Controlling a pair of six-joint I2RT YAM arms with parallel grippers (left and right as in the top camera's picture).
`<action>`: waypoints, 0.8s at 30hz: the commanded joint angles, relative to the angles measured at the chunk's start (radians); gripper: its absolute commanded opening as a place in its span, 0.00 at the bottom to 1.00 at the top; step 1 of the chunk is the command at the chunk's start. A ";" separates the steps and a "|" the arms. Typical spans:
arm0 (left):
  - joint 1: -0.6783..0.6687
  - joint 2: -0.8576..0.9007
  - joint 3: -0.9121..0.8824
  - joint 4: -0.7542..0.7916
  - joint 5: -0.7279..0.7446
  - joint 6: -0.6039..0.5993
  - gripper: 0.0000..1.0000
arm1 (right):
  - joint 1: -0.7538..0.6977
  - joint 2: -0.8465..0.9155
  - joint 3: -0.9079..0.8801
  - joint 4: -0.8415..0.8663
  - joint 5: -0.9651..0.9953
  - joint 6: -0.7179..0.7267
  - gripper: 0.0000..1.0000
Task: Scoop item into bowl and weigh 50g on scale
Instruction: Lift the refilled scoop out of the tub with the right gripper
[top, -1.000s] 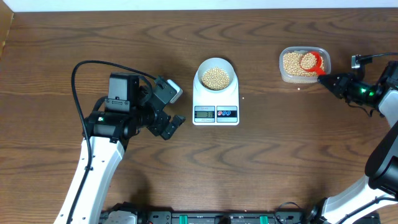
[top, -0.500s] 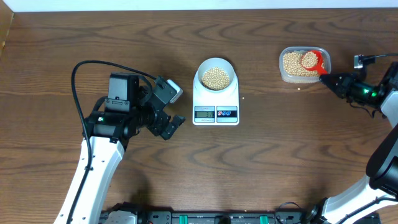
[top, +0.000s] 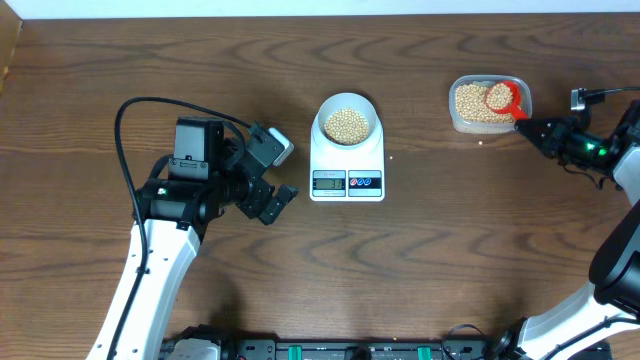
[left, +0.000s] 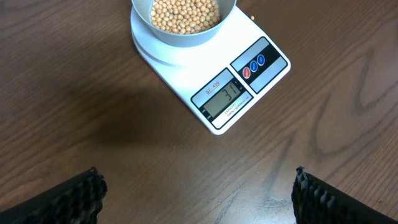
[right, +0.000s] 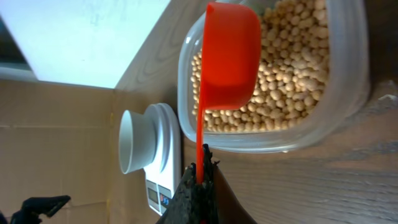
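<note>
Scoop across tub rim, scale well apart

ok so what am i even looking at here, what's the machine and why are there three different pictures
It is a robot with two arms at a wooden table. One picture looks down from above. The other two come from a camera on each wrist, so each shows its own tool up close. In the middle sits a white scale with a pale bowl of tan beans on it; its display seems to read 31. At the far right is a clear tub holding more beans. The right tool is shut on the handle of a red scoop, whose cup is at the tub and seems loaded with beans. The left tool is open, holds nothing and faces the scale.
</note>
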 joint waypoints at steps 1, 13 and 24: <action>0.002 -0.005 0.022 -0.004 -0.009 0.013 0.98 | -0.004 0.003 -0.005 0.000 -0.016 -0.014 0.01; 0.002 -0.005 0.022 -0.004 -0.009 0.013 0.98 | -0.008 0.003 -0.005 0.002 -0.082 -0.009 0.01; 0.002 -0.005 0.022 -0.004 -0.009 0.013 0.98 | 0.034 0.003 -0.005 0.006 -0.172 0.002 0.01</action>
